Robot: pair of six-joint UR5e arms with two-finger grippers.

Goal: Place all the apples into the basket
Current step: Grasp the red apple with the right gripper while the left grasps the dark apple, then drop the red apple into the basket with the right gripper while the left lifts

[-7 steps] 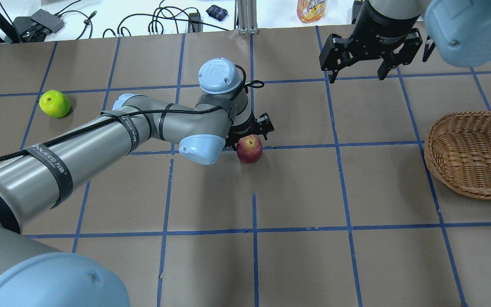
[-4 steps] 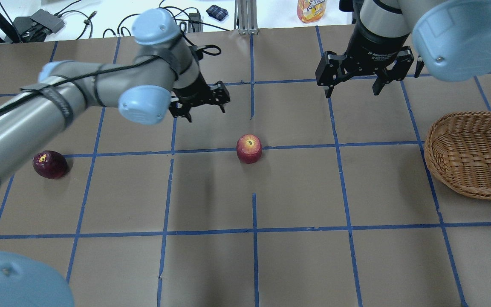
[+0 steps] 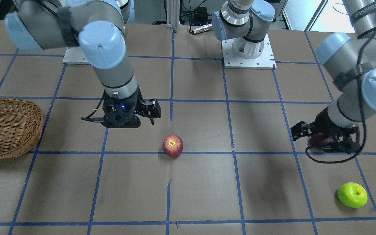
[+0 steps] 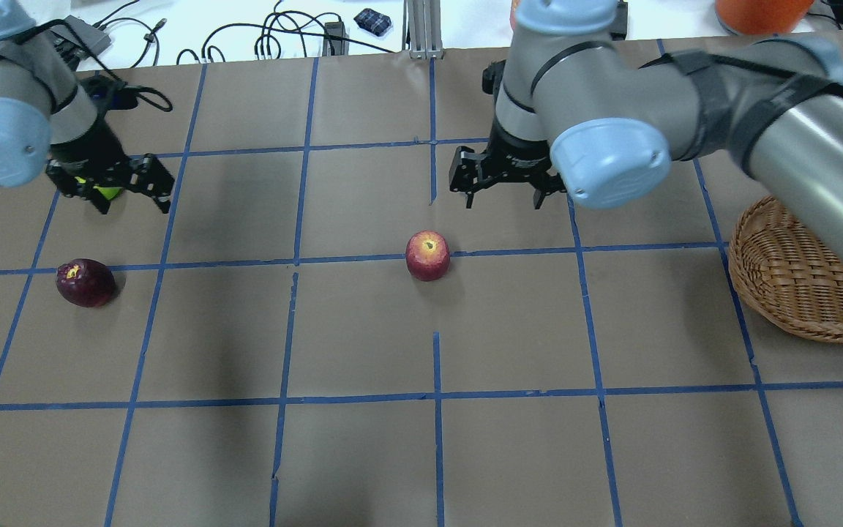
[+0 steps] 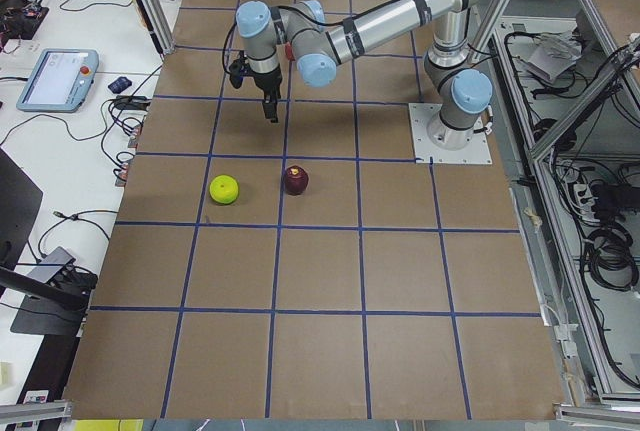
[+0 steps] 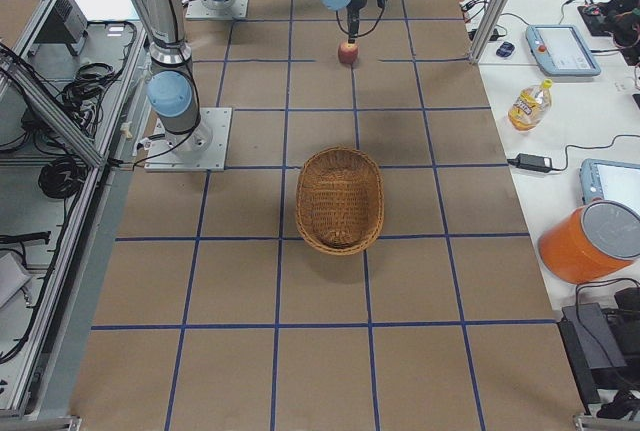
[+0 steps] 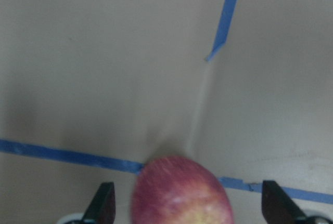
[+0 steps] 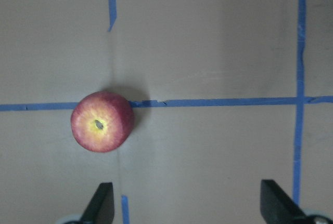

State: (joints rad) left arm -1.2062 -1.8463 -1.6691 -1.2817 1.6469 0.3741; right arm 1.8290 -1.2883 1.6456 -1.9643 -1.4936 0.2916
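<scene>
Currently we find the left gripper [image 4: 133,196] and right gripper [image 4: 503,192] both spread wide and empty, the red apple [image 4: 427,255] resting outside the basket [image 4: 795,293].

I see a brown paper-covered table [image 4: 363,454] gridded with blue tape [image 4: 436,399]. A red apple [image 4: 427,255] sits mid-surface. A dark maroon apple [image 4: 85,282] and a lime-green apple [image 3: 352,195] lie toward the left end, and an oval woven wicker basket [image 4: 802,278] toward the right end.
</scene>
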